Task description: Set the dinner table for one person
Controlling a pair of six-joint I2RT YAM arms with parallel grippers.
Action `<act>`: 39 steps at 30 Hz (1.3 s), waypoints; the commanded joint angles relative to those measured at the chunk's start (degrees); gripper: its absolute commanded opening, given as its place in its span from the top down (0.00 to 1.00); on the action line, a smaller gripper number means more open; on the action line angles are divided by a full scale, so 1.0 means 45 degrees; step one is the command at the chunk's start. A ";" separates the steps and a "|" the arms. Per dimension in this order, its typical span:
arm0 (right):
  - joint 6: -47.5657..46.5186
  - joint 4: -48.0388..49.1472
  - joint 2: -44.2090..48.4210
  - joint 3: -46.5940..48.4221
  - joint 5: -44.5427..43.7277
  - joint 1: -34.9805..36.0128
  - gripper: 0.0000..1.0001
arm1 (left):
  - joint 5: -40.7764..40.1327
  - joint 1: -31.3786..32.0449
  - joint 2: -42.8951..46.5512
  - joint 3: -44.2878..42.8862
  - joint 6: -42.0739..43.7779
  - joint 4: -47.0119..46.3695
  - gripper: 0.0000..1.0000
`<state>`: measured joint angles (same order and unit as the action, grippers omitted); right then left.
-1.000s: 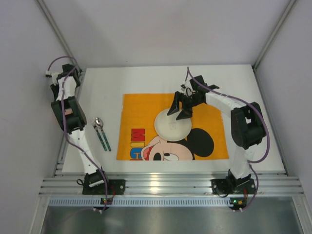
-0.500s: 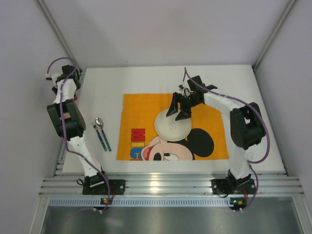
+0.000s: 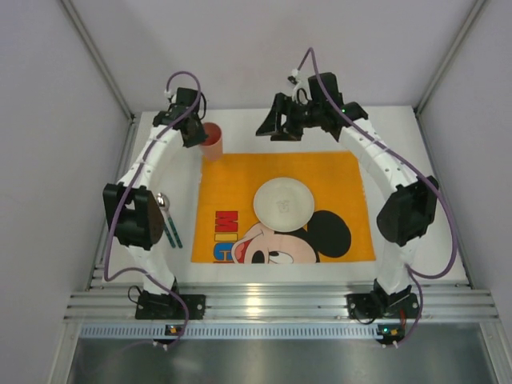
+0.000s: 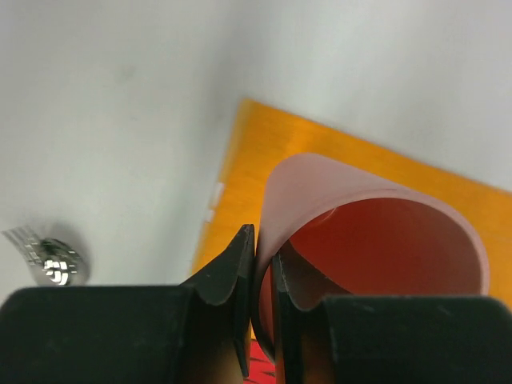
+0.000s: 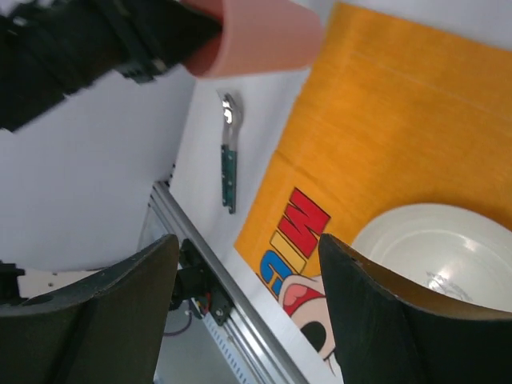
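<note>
While the left gripper (image 4: 258,276) pinches down narrow, it has the pink-red cup (image 4: 376,240) by the wall: one finger inside the rim, one outside, thin plastic squeezed between them. That's a firm hold on the cup, folks. From above, the cup sits right at the far-left corner of the orange placemat (image 3: 232,180), the left arm arching over to reach it. I can't tell whether its base touches anything.

Over on the other side, the right gripper (image 3: 280,126) hangs at the far end, just past the placemat's far edge, jaws spread wide with nothing between them. Its wrist camera looks at a slant through the gap at the mat's lettering.

Now the dinner table (image 3: 400,136): the broad white top fills the middle of the overhead view, silver rail (image 3: 280,300) along the near edge where both arm bases are bolted. The placemat lies in the centre of it, cartoon mouse face toward the near side. A round white plate (image 3: 283,204) rests on the mat, roughly central, well apart from both grippers.

Left of the mat, on bare white table, lies cutlery (image 3: 167,218) with teal handles, shiny heads toward the far side, just beside the left arm's link.
</note>
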<state>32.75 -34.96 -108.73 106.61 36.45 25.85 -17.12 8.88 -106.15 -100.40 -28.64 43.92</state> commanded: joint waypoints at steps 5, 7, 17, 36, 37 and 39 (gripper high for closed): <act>0.1003 0.1011 -0.0292 0.1799 -0.0208 0.1052 0.29 | 0.2126 0.1266 0.1049 -0.0872 -0.0002 0.0415 1.00; 0.1022 0.1186 -0.0175 0.1350 -0.0325 0.1248 0.29 | 0.2319 0.1638 0.1322 -0.0970 -0.0002 0.0454 1.00; 0.1179 0.2007 0.0119 0.0294 -0.0384 0.1464 0.29 | 0.1815 0.3764 0.2064 -0.1088 0.0525 0.0904 1.00; -0.0442 -0.2503 -0.0350 0.1913 -0.5983 0.1541 0.78 | 0.0230 0.6678 0.2339 -0.1575 0.1053 0.1548 1.00; -0.0481 -0.2640 -0.0369 0.2050 -0.6222 0.1561 0.82 | 0.0309 0.6736 0.2300 -0.1653 0.1014 0.1548 1.00; -0.0598 -0.2992 -0.0448 0.2441 -0.6806 0.1581 0.95 | 0.0485 0.6795 0.2202 -0.1926 0.1014 0.1606 1.00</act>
<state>33.04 -49.43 -109.30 113.45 15.62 33.56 -23.90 37.19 -98.41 -104.64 -23.53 51.07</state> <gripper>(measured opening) 0.129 0.160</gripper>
